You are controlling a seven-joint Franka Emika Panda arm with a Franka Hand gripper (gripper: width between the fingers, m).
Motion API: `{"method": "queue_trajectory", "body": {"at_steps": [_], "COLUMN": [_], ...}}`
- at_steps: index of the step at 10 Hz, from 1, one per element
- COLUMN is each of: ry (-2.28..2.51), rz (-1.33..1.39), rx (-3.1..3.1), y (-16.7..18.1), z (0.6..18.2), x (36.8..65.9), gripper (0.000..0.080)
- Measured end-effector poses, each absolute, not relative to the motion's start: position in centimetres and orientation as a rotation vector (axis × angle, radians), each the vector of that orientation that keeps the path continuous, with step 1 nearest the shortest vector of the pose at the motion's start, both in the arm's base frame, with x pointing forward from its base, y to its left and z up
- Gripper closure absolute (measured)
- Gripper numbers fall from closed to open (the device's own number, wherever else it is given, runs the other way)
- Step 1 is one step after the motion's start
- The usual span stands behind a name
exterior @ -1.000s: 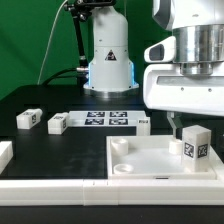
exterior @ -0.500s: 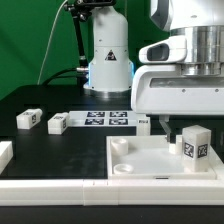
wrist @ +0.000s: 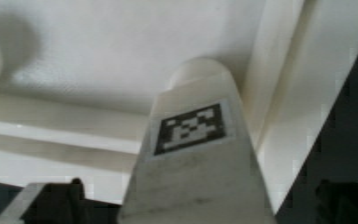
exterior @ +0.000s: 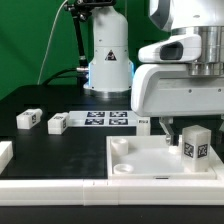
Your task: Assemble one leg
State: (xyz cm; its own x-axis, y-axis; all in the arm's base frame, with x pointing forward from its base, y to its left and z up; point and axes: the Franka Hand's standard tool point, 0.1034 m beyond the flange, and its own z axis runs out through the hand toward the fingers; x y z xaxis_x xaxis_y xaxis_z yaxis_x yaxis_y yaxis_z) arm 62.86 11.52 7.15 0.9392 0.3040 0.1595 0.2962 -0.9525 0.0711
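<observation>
A leg [exterior: 195,145], a small white block with a square tag, stands upright in the near corner of the white tabletop [exterior: 140,172] on the exterior view's right. My gripper [exterior: 180,131] hangs right over it, with one dark finger [exterior: 168,129] showing just beside the leg. In the wrist view the leg [wrist: 194,150] rises between my fingers [wrist: 59,205]. There is a gap on each side, so the gripper [wrist: 194,214] is open around it. The tabletop [wrist: 105,60] lies behind it.
Two more legs [exterior: 28,120] [exterior: 57,123] lie on the black table at the exterior view's left. The marker board [exterior: 108,119] lies behind the tabletop, with a small white part [exterior: 143,123] at its end. Another white part [exterior: 4,152] sits at the left edge.
My gripper has turned nearly in place and sits at the same height around the leg. The leg and the other parts have not moved.
</observation>
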Motion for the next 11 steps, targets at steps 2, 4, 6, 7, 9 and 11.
{"method": "queue_trajectory", "body": {"at_steps": [2,4,6,7,9,11], "ry": [0.463,0.400,0.380,0.154,-0.194,-0.611], "rz": [0.262,0.264,0.264,0.269,0.270,0.262], "rx": [3.050,3.063,3.067,3.104,3.132,3.116], "y": [11.49,11.50,11.49,11.58,11.55,11.57], "z": [7.14,7.15,7.14,7.13,7.10,7.05], "x": [62.87,62.88,62.87,62.85,62.82,62.75], "gripper": [0.0273,0.0509,0.0509,0.0509,0.0509,0.0508]}}
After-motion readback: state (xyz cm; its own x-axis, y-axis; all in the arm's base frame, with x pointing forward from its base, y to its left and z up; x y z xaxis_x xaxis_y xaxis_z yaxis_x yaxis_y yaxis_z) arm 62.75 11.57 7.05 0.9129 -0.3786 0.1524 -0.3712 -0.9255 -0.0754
